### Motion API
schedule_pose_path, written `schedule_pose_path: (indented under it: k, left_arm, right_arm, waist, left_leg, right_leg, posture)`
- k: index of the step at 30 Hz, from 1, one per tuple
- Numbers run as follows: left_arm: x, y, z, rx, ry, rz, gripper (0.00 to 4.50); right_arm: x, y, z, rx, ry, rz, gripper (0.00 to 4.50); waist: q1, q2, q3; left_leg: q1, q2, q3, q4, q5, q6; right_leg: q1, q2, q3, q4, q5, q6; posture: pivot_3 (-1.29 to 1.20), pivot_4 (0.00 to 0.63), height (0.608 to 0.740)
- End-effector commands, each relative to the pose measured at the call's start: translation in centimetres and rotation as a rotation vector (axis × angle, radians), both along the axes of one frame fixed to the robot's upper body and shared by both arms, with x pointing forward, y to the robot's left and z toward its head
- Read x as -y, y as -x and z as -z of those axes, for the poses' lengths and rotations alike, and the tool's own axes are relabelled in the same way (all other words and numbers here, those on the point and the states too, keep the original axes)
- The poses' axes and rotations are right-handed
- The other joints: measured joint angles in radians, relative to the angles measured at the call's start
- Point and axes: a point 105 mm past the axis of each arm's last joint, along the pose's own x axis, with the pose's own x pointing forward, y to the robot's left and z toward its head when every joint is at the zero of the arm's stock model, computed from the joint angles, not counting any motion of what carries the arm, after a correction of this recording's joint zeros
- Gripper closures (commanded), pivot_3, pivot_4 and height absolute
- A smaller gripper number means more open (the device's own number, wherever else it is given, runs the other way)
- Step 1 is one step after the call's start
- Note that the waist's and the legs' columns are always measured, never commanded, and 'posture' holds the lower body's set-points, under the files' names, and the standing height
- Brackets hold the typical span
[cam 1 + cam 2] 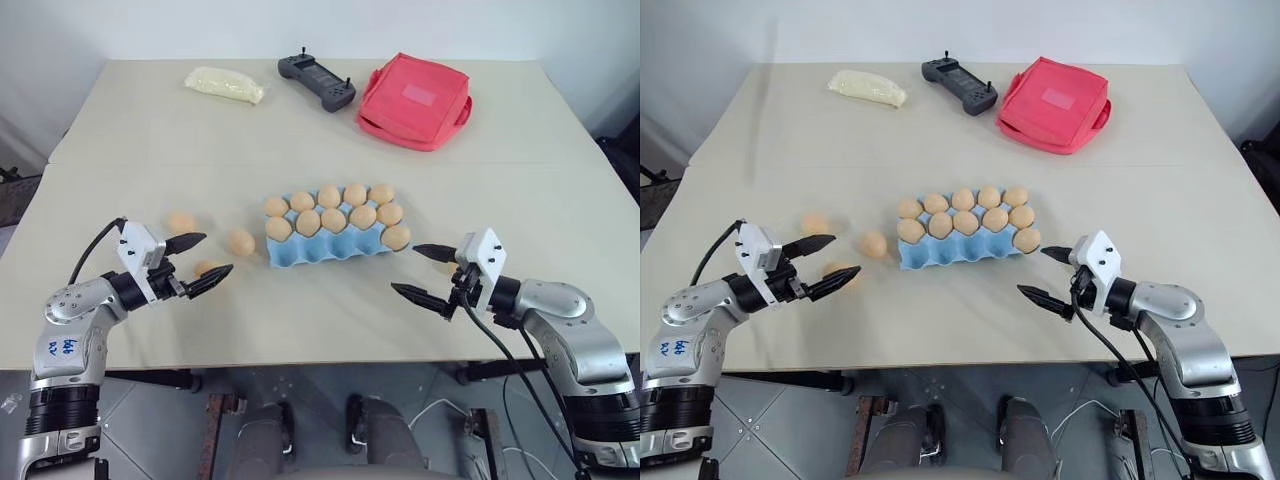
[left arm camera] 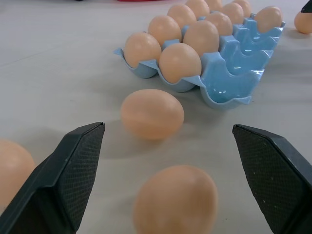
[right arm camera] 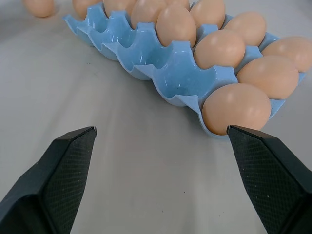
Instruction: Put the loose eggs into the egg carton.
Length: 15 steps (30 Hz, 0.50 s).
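The light blue egg carton [image 1: 312, 251] sits mid-table; its two back rows are full and the front row holds one egg at its right end. Three loose eggs lie to its left: one [image 1: 240, 242] close to the carton, one [image 1: 181, 221] farther left, and one [image 1: 207, 268] nearest me. My left gripper [image 1: 216, 254] is open well above the table, its fingers held higher than that nearest egg [image 2: 175, 200] without touching it. My right gripper [image 1: 405, 268] is open at the carton's right front corner [image 3: 214, 126], holding nothing.
At the back of the table lie a pale yellow packet [image 1: 225, 84], a black controller [image 1: 316, 80] and a red pouch [image 1: 415, 100]. The table's front edge [image 1: 320, 362] runs just below both grippers.
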Motion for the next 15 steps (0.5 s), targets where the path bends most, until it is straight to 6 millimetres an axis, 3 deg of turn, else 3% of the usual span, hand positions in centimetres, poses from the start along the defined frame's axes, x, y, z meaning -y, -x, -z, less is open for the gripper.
schedule_pose_path:
  k: [1,11,15]
  left_arm:
    - [0.4,-0.3,-1.2,0.069,-0.001,-0.001,0.02]
    - [1.3,-1.4,-2.5,0.116,-0.008,0.013,0.02]
    - [2.2,-2.0,-2.7,0.097,-0.005,0.048,0.02]
  right_arm:
    - [-0.3,0.2,-1.1,0.058,-0.005,-0.014,0.00]
    - [-0.1,-0.3,-2.2,0.094,-0.004,0.007,0.00]
    - [1.0,0.4,-2.9,0.096,0.006,0.053,0.00]
  waist:
    - [0.000,0.000,0.000]
    - [0.002,0.000,0.000]
    - [0.010,0.000,0.000]
  left_leg:
    - [0.000,0.000,0.000,0.000,0.000,0.000]
    - [0.000,0.000,0.000,0.000,0.000,0.000]
    - [0.000,0.000,0.000,0.001,0.000,0.000]
  right_leg:
    - [0.000,0.000,0.000,0.000,0.000,0.000]
    - [0.000,0.000,0.000,0.000,0.000,0.000]
    - [0.000,0.000,-0.001,0.000,0.000,0.000]
  posture:
    - [0.00,0.150,0.740]
    - [0.00,0.150,0.740]
    - [0.00,0.150,0.740]
